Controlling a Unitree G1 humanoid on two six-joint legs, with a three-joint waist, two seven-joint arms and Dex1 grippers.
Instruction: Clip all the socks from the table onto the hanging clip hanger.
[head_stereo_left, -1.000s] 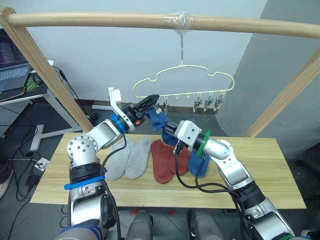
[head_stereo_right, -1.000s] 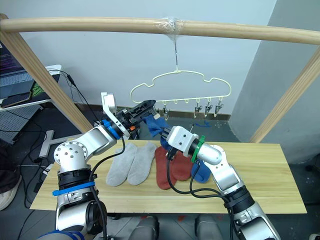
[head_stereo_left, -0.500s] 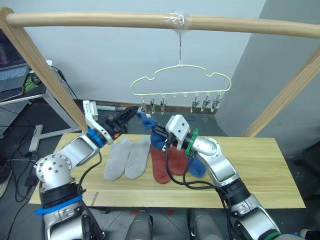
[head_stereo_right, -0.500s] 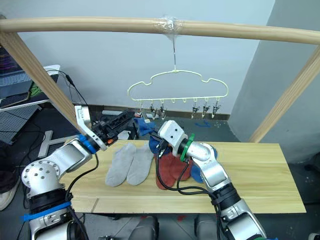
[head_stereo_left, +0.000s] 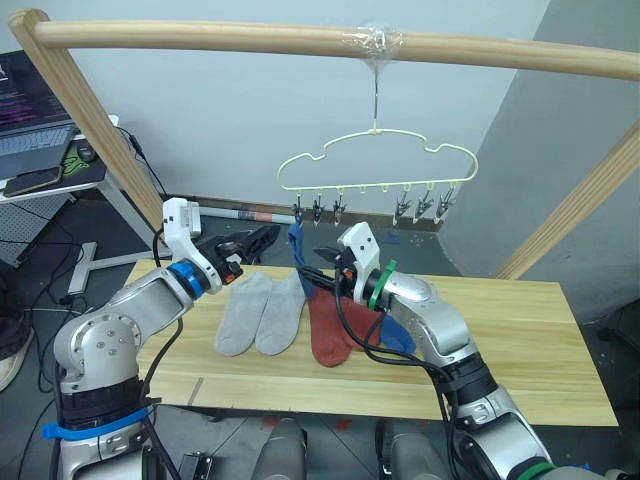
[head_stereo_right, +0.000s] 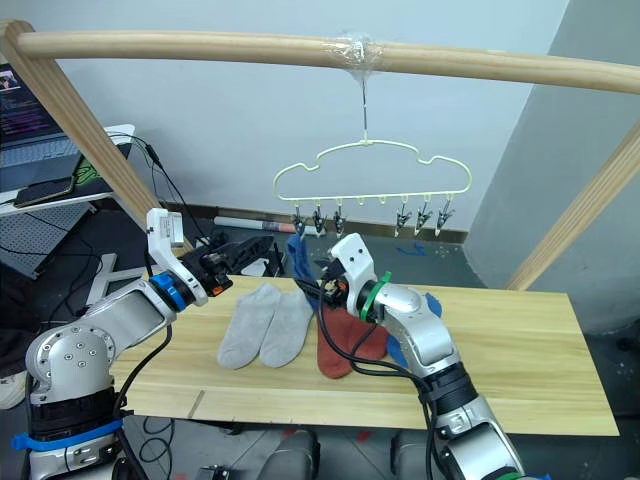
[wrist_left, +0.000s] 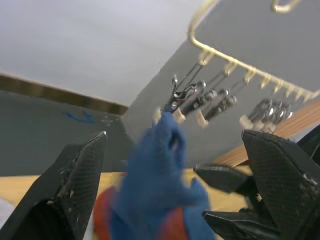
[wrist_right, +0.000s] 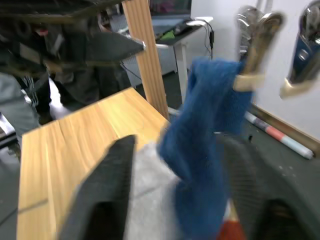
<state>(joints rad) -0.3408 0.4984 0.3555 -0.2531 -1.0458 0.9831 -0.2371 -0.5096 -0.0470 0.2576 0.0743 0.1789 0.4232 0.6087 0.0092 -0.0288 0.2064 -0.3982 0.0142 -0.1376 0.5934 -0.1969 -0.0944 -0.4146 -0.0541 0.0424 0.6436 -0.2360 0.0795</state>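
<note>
One blue sock (head_stereo_left: 298, 258) of soft knit hung from the leftmost clip of the clip hanger (head_stereo_left: 378, 172), its long axis running straight down toward the table (head_stereo_left: 520, 340). The left gripper (head_stereo_left: 262, 238) stood open and empty just to its left; the right gripper (head_stereo_left: 326, 262) was open too, its fingers either side of the sock. Two light grey socks (head_stereo_left: 258, 312) and the rust red socks (head_stereo_left: 328, 328) lay flat on the pale planks, toes toward the robot
</note>
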